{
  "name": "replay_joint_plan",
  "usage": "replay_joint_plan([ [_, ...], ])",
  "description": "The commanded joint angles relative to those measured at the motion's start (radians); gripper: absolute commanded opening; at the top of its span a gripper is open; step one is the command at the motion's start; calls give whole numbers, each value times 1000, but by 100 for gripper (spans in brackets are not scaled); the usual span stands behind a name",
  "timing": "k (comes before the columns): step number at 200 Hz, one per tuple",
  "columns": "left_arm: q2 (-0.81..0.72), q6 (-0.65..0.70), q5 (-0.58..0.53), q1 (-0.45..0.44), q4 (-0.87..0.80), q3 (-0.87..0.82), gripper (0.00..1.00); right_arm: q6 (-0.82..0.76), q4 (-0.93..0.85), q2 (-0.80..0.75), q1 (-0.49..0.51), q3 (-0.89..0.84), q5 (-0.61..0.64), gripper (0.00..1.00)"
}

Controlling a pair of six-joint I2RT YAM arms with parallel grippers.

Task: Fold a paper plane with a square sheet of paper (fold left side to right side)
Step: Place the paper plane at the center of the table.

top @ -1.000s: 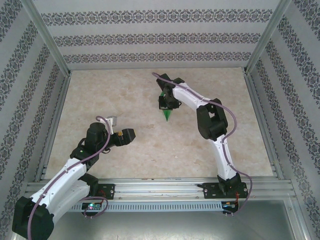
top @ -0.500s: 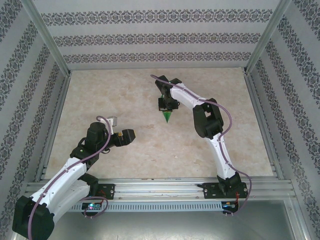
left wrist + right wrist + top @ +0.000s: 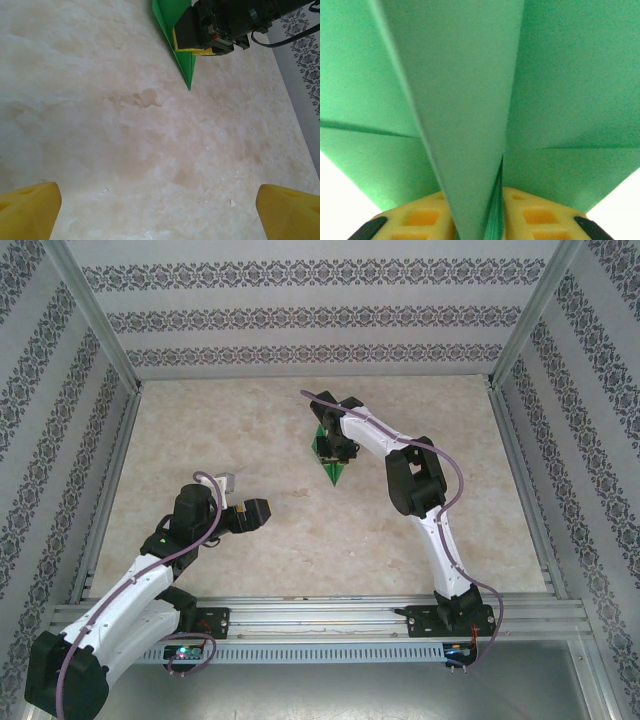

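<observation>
The paper plane (image 3: pixel 329 462) has spread its wings, so folding seems done. The right gripper (image 3: pixel 497 212) flanks its keel, grip uncertain; the left gripper (image 3: pixel 160 205) gapes wide.

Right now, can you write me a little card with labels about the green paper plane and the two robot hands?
thing: bright green paper plane, pointed tip toward the near edge
place: far half of the beige marbled table, at the right gripper
right gripper: yellow fingers either side of the plane's middle fold; grip unclear
left gripper: wide open, empty, away from the plane
</observation>
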Motion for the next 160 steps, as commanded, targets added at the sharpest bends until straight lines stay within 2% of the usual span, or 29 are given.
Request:
replay_joint_plan([
  [1,2,30,0,13,-30,36,100,-7,-13,-8,-9,-25,9,33],
  [30,2,31,-8,13,-34,37,100,1,-5,-50,-8,-46,24,36],
  [160,3,27,-10,13,-39,44,100,61,19,-84,-5,-80,21,34],
])
